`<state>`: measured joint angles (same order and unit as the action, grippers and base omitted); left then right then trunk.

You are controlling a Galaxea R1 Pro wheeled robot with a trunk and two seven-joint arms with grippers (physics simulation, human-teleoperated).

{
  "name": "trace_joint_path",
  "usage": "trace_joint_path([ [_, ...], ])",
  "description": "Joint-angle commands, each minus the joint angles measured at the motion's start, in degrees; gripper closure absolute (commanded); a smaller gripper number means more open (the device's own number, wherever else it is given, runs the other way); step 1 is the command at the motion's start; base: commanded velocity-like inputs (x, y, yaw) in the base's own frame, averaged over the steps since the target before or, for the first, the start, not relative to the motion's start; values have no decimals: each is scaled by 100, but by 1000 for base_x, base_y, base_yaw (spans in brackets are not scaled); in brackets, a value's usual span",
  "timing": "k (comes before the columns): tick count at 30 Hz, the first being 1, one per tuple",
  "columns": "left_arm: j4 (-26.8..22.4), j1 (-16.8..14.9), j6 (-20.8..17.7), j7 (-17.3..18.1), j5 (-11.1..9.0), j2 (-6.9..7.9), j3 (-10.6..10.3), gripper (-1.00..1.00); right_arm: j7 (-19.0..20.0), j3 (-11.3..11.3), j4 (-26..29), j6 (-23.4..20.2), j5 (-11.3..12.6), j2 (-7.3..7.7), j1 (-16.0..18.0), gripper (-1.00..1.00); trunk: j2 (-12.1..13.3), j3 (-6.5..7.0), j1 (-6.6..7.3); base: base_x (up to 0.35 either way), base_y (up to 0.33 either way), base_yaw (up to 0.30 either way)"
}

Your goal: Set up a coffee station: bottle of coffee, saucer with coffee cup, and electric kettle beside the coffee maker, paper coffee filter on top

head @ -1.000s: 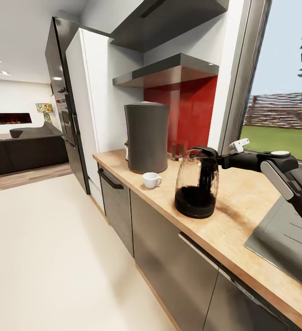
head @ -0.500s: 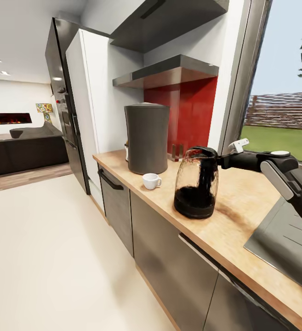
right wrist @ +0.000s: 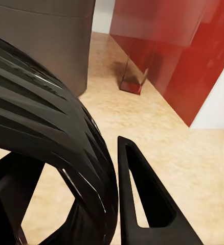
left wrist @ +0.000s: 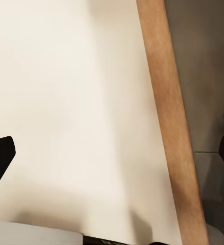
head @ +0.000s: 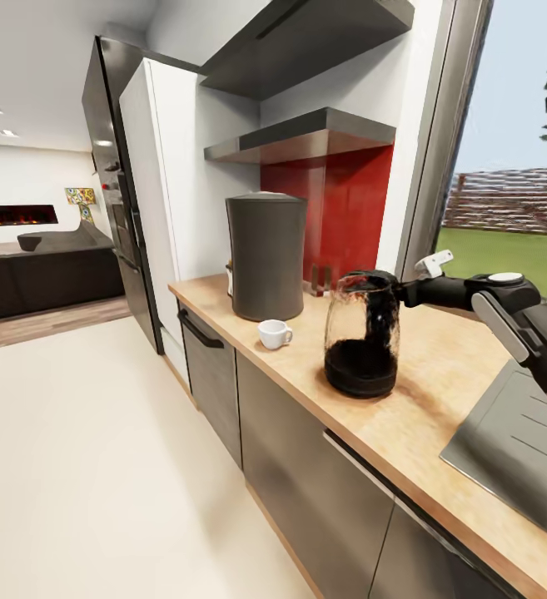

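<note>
Kettle [head: 360,345] handle clasped between right fingers [right wrist: 142,199], upright on countertop [head: 440,366].

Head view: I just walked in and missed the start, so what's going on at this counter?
The robot's right gripper is at the handle of the electric kettle, which stands upright on the kitchen countertop. In the right wrist view one of the fingers sits beside the kettle's ribbed black handle. The coffee maker stands further along the counter, with the coffee cup in front of it, directly on the wood. The left gripper hangs open over the floor.
</note>
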<state>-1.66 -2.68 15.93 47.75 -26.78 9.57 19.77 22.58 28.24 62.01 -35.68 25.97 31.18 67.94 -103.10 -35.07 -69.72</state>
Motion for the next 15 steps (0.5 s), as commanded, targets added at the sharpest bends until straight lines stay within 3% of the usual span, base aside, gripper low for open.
trace_joint_path([
  [1, 8, -5, 33, 18, 47, 1, 44, -100, 5, 1, 4, -28, 15, 4, 8, 100, -3, -6, 1, 0, 0, 0],
  [8, 8, -5, 35, 15, 47, 1, 45, -100, -13, -31, 11, -58, -45, 6, 63, 100, -3, -6, 1, 0, 0, 0],
  [15, 8, -5, 33, 8, 49, 1, 41, -100, -17, -38, 12, -61, -48, 6, 69, 100, 277, 120, 154, 0, 0, 0],
])
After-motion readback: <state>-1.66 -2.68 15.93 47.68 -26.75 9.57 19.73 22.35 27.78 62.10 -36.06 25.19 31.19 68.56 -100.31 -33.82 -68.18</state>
